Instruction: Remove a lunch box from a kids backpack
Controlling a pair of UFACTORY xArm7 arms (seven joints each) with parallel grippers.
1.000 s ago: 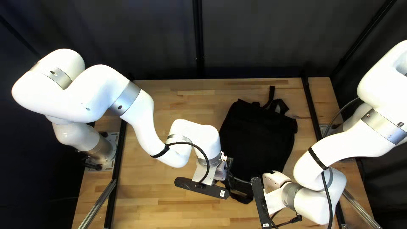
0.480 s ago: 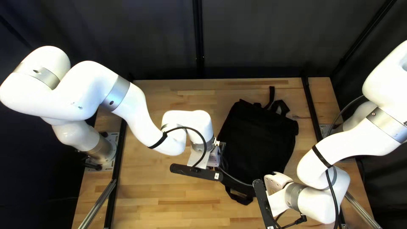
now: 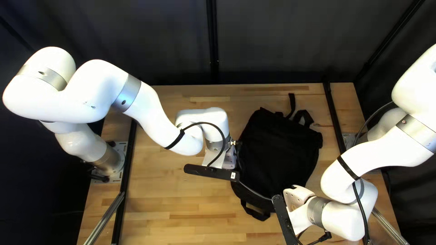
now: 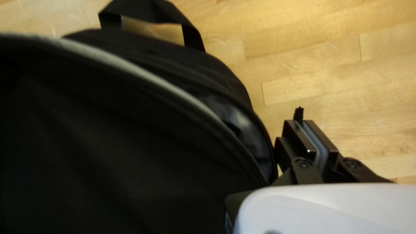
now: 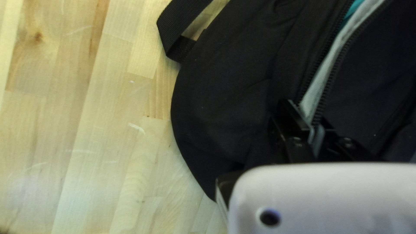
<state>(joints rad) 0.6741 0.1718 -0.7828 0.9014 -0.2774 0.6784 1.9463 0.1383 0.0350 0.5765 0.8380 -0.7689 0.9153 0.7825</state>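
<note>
A black backpack (image 3: pixel 281 149) lies on the table at the right of the top left view. My left gripper (image 3: pixel 230 159) is at its left side and my right gripper (image 3: pixel 296 198) at its near end, their fingertips hidden there. In the left wrist view the left gripper (image 4: pixel 308 130) is shut on a small black strip, likely a zipper pull, beside the partly unzipped opening (image 4: pixel 242 123). In the right wrist view the right gripper (image 5: pixel 310 123) is shut on the backpack's pale-trimmed opening edge (image 5: pixel 320 84). Some teal (image 5: pixel 354 8) shows inside; I cannot make out a lunch box.
The wooden table (image 3: pixel 181 218) shows left of the backpack. A carry loop (image 5: pixel 184 32) sticks out from the bag's end, and straps (image 3: pixel 303 116) lie at its far end. The opening's pale edge crosses the backpack's near part toward the right gripper.
My left gripper has moved toward the far edge, first leftward and then slightly right. My right arm has shifted a little right. The backpack has also slid slightly right.
</note>
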